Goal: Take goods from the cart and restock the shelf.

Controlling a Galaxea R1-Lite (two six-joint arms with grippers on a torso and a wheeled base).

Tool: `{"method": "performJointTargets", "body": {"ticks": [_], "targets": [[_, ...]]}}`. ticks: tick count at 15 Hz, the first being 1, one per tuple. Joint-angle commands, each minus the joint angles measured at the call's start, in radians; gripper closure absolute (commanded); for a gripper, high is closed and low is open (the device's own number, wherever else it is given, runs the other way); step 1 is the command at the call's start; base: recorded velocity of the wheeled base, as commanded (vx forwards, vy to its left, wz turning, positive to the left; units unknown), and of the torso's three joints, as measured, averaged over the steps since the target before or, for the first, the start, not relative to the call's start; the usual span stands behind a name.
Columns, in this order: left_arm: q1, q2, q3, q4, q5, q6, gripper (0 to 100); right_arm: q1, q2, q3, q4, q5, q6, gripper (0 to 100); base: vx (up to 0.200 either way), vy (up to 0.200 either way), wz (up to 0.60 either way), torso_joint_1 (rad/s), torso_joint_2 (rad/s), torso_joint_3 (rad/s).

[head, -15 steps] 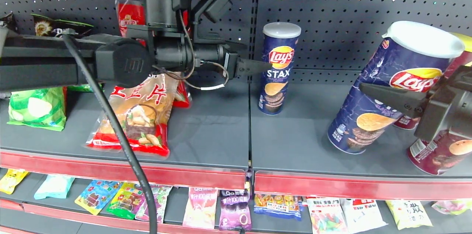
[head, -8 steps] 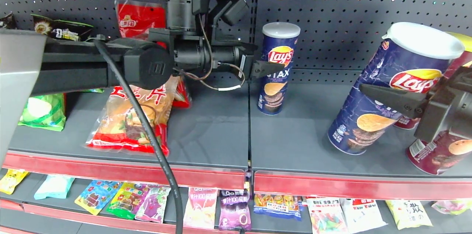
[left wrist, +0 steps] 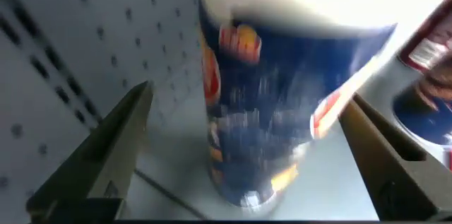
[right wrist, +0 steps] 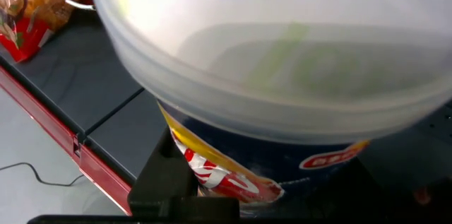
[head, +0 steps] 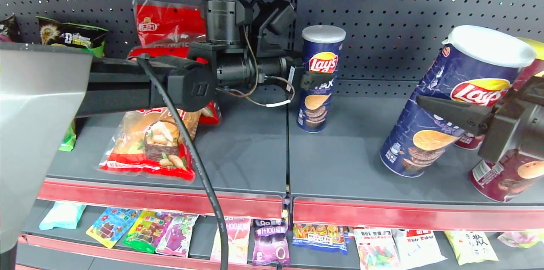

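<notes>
An upright blue chip can [head: 323, 55] with a grey lid stands at the middle of the grey shelf [head: 255, 151]. My left gripper [head: 318, 79] is open at mid-height of it, one finger on each side of the blue can [left wrist: 275, 132] with gaps showing. My right gripper [head: 446, 110] is shut on a second, larger-looking blue can [head: 467, 66] with a white lid [right wrist: 282, 54]. That can leans to the right, its base low at the shelf surface. Whether it touches the shelf is unclear.
A maroon can [head: 505, 176] and a yellow-lidded can [head: 531, 46] stand behind my right gripper. A red snack bag [head: 153, 151] lies left of centre, another red bag [head: 165, 23] leans on the pegboard. Bare shelf lies between bag and cans. Small packs [head: 272, 240] fill the lower shelf.
My left arm has moved to the right until its fingers straddle the upright can. The right gripper and the tilted can have hardly moved.
</notes>
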Motion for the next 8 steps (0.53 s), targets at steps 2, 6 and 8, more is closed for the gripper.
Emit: {"method": "performJointTargets", "body": {"ticks": [2, 6, 8], "targets": [[-0.009, 0.031, 0.000, -0.034, 0.014, -0.024, 100, -0.002, -0.002, -0.001, 0.000, 0.001, -0.001, 100, 0.000, 0.000, 0.00, 0.000, 0.00, 0.000], [-0.036, 0.022, 0.002, -0.048, -0.012, -0.096, 100, -0.002, -0.001, -0.001, -0.001, 0.001, -0.001, 100, 0.000, 0.000, 0.00, 0.000, 0.00, 0.000], [-0.036, 0.004, 0.008, -0.054, -0.018, -0.094, 100, -0.002, -0.002, -0.001, 0.000, 0.001, -0.001, 100, 0.000, 0.000, 0.00, 0.000, 0.00, 0.000]]}}
